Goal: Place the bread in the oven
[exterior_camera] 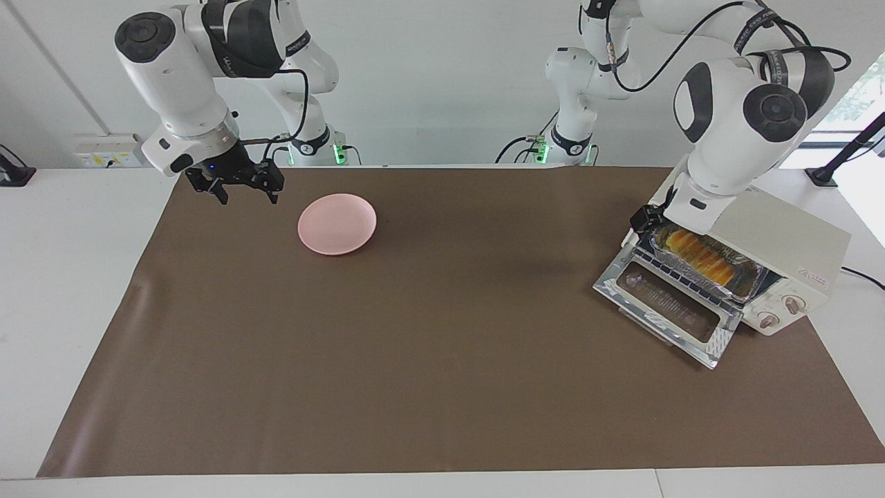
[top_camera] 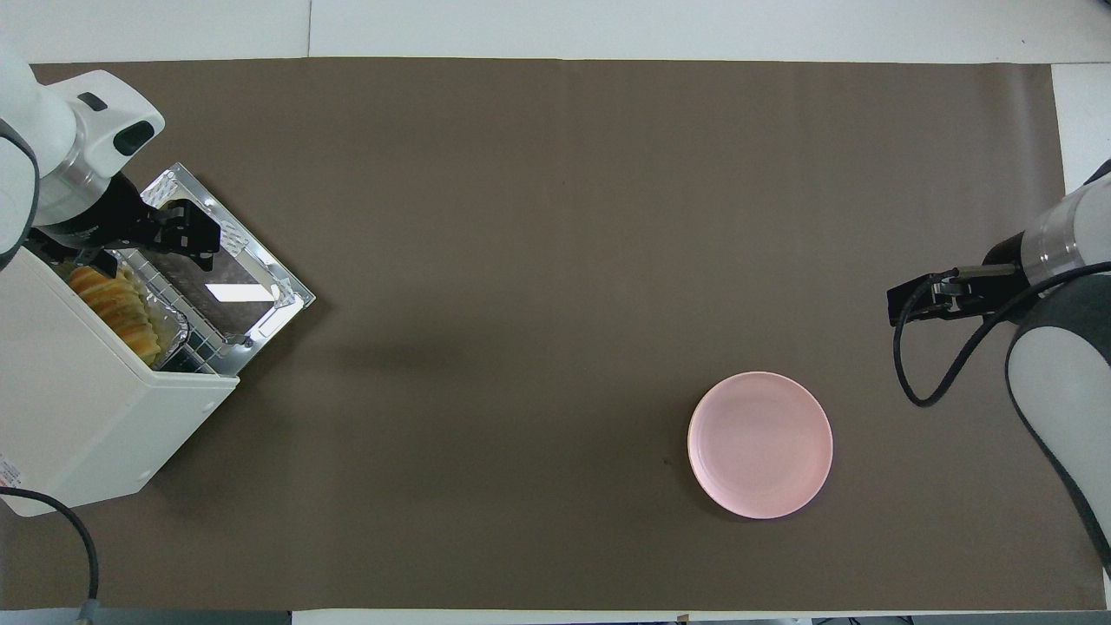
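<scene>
A: Foil tray (exterior_camera: 750,280) carries the bread (exterior_camera: 698,256) on the oven (exterior_camera: 781,252) rack, at the left arm's end of the table, long axis running across the mouth.

B: And the claws?

A: The left gripper (top_camera: 187,234) hangs over the dropped door (top_camera: 230,278), just beside the loaf; it is open. The right gripper (exterior_camera: 238,185) waits, apparently spread, near the pink plate (exterior_camera: 337,223).

B: So the left is nearer.

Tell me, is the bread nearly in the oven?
Nearly done. The bread lies in a foil tray on the rack at the oven mouth. The left pincer is over the open door. Still to do: closing that door. The right pincer waits beside the plate.
</scene>
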